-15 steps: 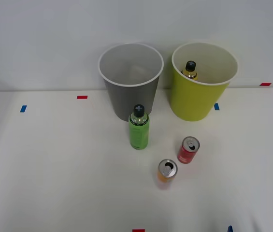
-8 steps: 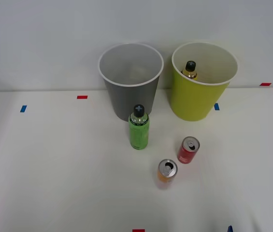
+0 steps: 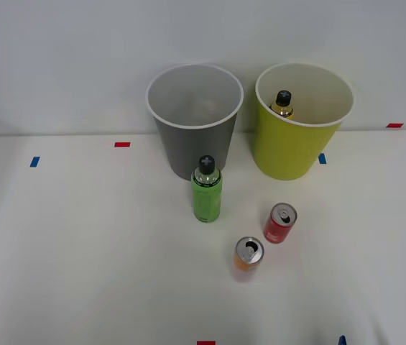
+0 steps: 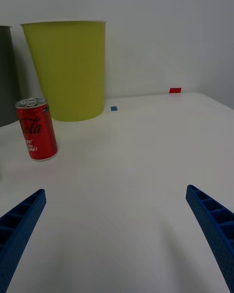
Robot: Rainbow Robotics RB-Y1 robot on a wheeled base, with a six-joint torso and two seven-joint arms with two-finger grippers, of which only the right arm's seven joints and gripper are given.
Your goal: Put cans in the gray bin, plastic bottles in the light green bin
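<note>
- While the green bottle point(image 3: 207, 190) stands upright just near of the gray bin point(image 3: 195, 121), the amber bottle point(image 3: 282, 103) sits inside the light green bin point(image 3: 300, 121).
- Red can point(image 3: 280, 223) and orange can point(image 3: 248, 254) stand upright, near-right of the bottle, red and blue tape marks point(image 3: 122, 144) around.
- Right gripper point(image 4: 117, 239) spread wide, empty, low over the table point(image 3: 80, 251); red can far-left of it.

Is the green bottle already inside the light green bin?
No, the green bottle stands upright on the table in front of the gray bin, outside the light green bin.
</note>
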